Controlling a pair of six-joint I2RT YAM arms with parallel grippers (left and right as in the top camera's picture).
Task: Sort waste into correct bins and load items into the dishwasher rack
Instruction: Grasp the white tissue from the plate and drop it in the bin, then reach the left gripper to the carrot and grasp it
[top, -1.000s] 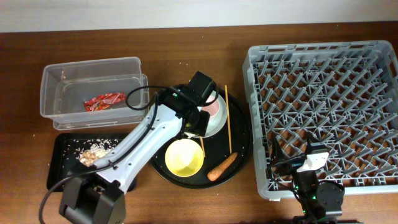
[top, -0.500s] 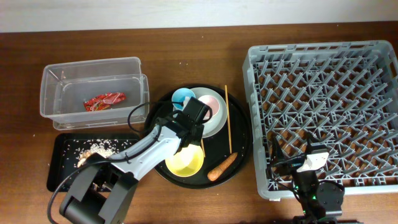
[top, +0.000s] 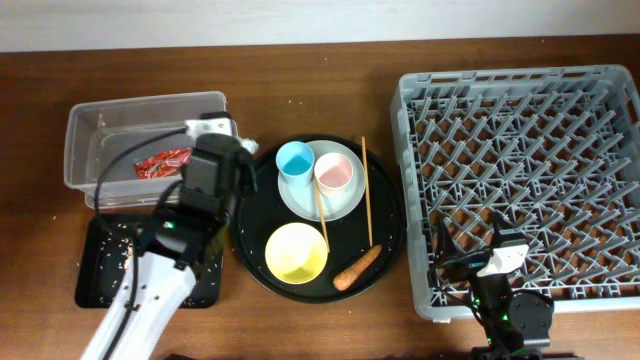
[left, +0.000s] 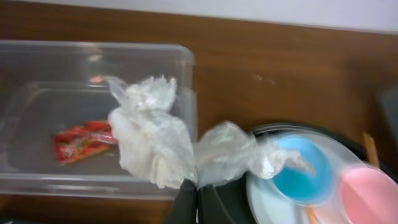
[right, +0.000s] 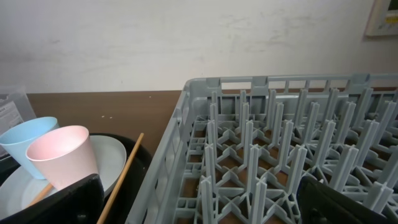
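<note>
My left gripper (left: 198, 194) is shut on the crumpled white tissue (left: 158, 140), which hangs over the right end of the clear tub (left: 37, 68). From overhead the left gripper (top: 214, 140) and the tissue (top: 208, 125) sit at the tub's (top: 100, 120) right rim. A red wrapper (top: 162, 162) lies inside the tub. On the round tray (top: 390, 215) are the blue cup (top: 295, 158), pink cup (top: 335, 172), grey plate (top: 345, 200), yellow bowl (top: 296, 252), carrot piece (top: 358, 268) and chopsticks (top: 366, 200). My right gripper (right: 199, 208) stands open over the near left corner of the dishwasher rack (top: 520, 130).
The shallow black tray (top: 92, 285) lies in front of the tub, holding rice scraps (top: 118, 236) mostly hidden under my left arm. The rack (right: 280, 143) fills the table's right side. Bare wooden table (top: 330, 90) runs along the back.
My left gripper has shut on the tissue at the plate and swung left with it to the tub's right rim. The right arm has not moved.
</note>
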